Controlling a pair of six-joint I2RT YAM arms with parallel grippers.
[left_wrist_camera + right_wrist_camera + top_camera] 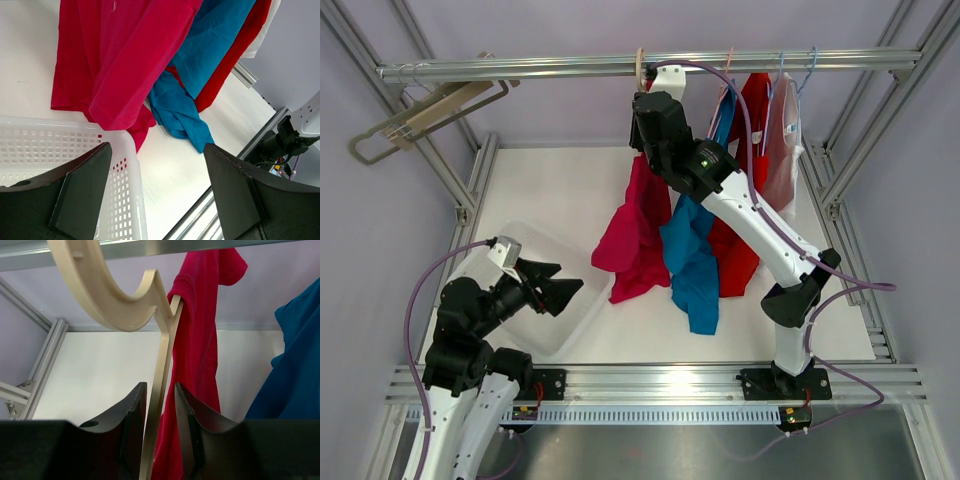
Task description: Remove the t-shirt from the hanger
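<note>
A crimson t-shirt (635, 235) hangs from a pale wooden hanger (640, 68) hooked on the top rail (520, 68). It has slid partly off and droops to one side. In the right wrist view the hanger (100, 295) curves over the rail, and its thin arm runs down between my right fingers, with the shirt (200, 340) just behind. My right gripper (645, 108) (160, 390) is closing on that hanger arm. My left gripper (563, 281) (157, 146) is open and empty, low over the white basket (125, 165). The shirt's hem (125, 60) hangs just beyond it.
A blue t-shirt (692, 255), red garments (740, 250) and a clear-bagged item (782, 150) hang right of the crimson one. Empty hangers (430, 115) hang at the rail's left end. The white basket (582, 312) sits at the front left. Aluminium frame posts border the table.
</note>
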